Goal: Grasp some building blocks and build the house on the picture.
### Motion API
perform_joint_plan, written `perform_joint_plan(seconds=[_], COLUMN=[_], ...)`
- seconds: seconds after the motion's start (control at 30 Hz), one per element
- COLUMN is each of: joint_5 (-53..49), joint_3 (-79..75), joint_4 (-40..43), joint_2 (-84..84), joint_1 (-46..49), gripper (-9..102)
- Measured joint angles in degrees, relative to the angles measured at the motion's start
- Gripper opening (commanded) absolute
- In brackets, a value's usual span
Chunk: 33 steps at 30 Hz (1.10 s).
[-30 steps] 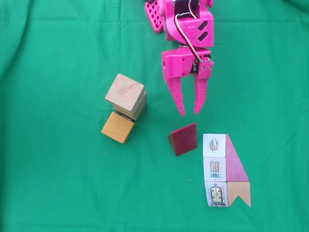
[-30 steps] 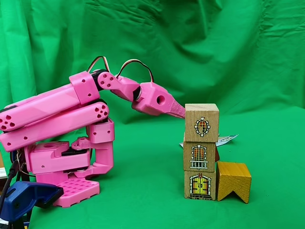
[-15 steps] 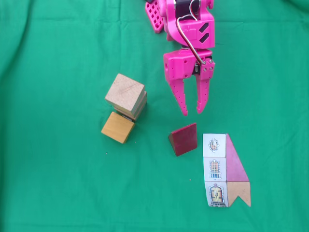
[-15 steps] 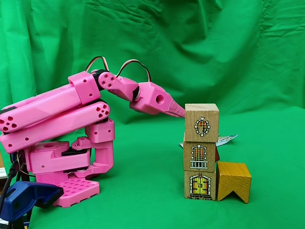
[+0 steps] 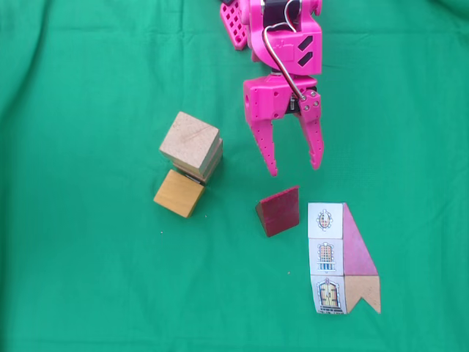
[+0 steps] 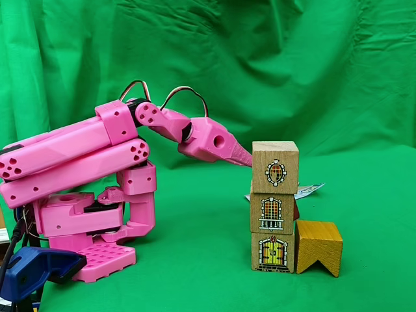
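The pink pincer (image 5: 294, 169) hung open and empty, fingertips pointing down-frame at the dark red wedge (image 5: 279, 211) just below. The wedge's long axis ran diagonally, beside the picture (image 5: 341, 259); stacked cubes (image 5: 191, 146) stood leftward.

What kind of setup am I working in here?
Likely a hobby or demo tabletop: green cloth covers the table and hangs behind as a backdrop, with a pink arm, its claw open, wooden blocks and a picture.
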Motion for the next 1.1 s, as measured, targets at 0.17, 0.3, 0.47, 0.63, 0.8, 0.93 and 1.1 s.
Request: perform_joint_plan(seconds=[0.17, 0.3, 0.47, 0.63, 0.8, 0.93, 1.1], joint_5=[0.0, 0.0, 0.0, 0.0, 0.0, 0.0, 0.0], joint_3=[0.0, 0.0, 0.0, 0.0, 0.0, 0.0, 0.0], joint_4=[0.0, 0.0, 0.0, 0.0, 0.0, 0.0, 0.0], joint_2=[0.0, 0.0, 0.0, 0.0, 0.0, 0.0, 0.0], joint_1=[1.7, 4.9, 7.6, 7.9, 7.9, 7.9, 8.0], gripper=[33, 34, 34, 34, 34, 34, 34])
